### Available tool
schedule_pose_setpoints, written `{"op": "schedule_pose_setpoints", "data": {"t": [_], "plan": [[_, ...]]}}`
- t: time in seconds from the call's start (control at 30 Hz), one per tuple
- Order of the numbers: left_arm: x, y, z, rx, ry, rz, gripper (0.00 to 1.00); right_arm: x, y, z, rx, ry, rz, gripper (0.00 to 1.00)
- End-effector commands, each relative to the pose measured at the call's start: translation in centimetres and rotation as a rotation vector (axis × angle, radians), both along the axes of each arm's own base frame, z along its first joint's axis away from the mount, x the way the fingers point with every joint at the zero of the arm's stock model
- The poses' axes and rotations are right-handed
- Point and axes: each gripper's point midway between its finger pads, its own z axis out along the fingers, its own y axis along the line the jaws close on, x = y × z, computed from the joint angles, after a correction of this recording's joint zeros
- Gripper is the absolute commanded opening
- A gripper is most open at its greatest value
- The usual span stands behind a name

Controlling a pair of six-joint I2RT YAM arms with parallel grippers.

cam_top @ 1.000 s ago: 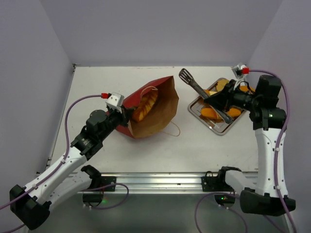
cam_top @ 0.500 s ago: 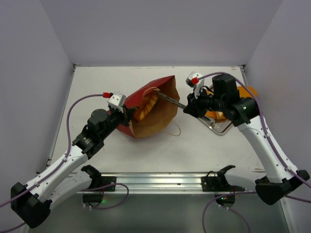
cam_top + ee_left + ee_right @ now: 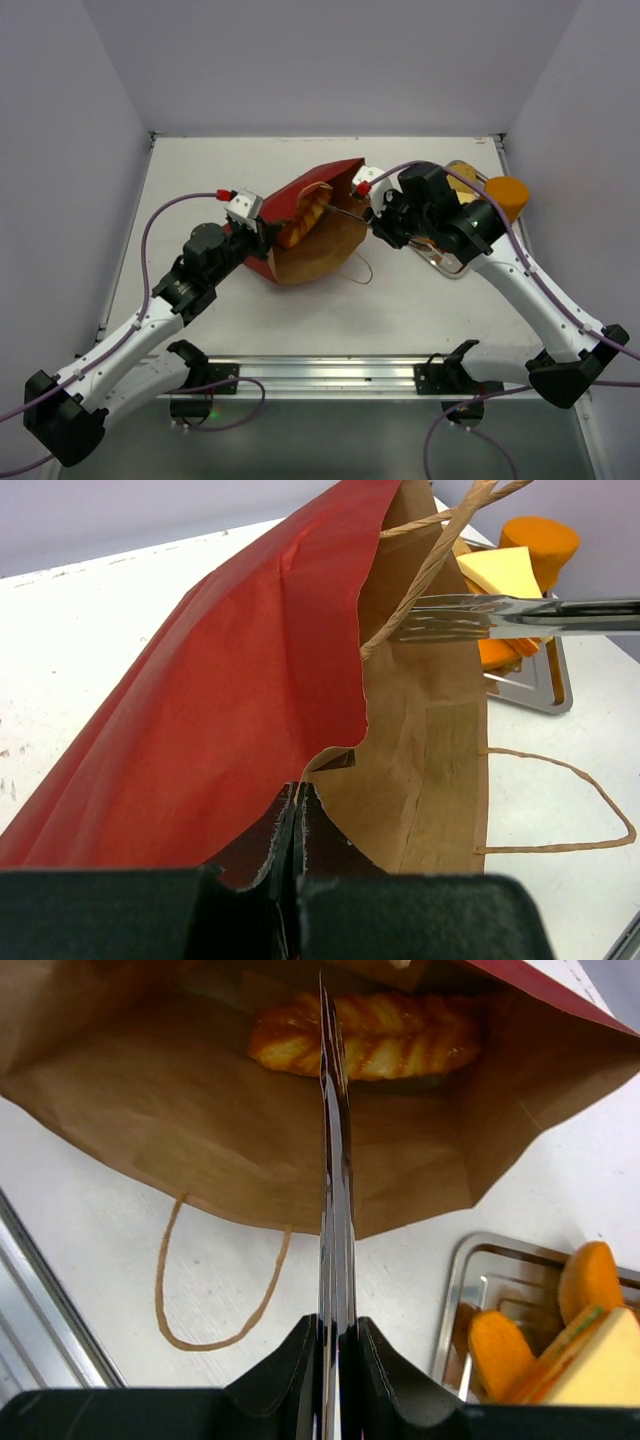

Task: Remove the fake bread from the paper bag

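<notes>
Bag (image 3: 325,250) lay on its side mid-tabletop (image 3: 200,180), with its mouth facing right. Left end effector (image 3: 297,790) was pinched shut on the bag's red edge. Right end effector (image 3: 335,1335) was clamped on metal tongs (image 3: 333,1160), whose tips poked into the bag mouth just short of the braided bread (image 3: 370,1035), which was sitting deep inside. Upper handle (image 3: 440,540) dangled right across the tongs' tips, kinda in the way. Lower handle (image 3: 210,1310) lay flat on the tabletop. Tray (image 3: 455,1290) with orange pieces (image 3: 590,1275) sat just right of the bag.
</notes>
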Motion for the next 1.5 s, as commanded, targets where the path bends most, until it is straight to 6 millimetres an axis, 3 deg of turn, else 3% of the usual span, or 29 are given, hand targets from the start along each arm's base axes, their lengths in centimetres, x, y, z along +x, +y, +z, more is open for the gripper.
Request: {"op": "schedule_pose_setpoints", "data": {"t": [0.0,0.27,0.43,0.67,0.83,1.47], "plan": [[0.3,-0.7,1.2,-0.014,-0.061,-0.041,0.0,-0.5,-1.5,-1.1,-0.264,-0.142,0.258,0.2],[-0.5,-1.4,1.1,-0.002,-0.066,-0.108,0.0,1.3,-0.3,-4.4,-0.602,-0.325,0.375,0.21],[-1.3,-1.9,0.2,0.015,-0.053,-0.159,0.0,2.7,0.2,-5.0,-0.759,-0.427,0.413,0.22],[-2.1,-2.7,-1.9,0.033,-0.01,-0.229,0.0,2.5,1.5,-7.7,-0.922,-0.505,0.501,0.27],[-2.3,-3.0,-2.1,0.021,-0.001,-0.245,0.0,2.5,2.4,-8.6,-0.973,-0.544,0.532,0.31],[-1.4,-2.8,2.6,-0.131,0.02,-0.148,0.0,2.9,3.9,-10.1,-0.966,-0.613,0.515,0.36]]}}
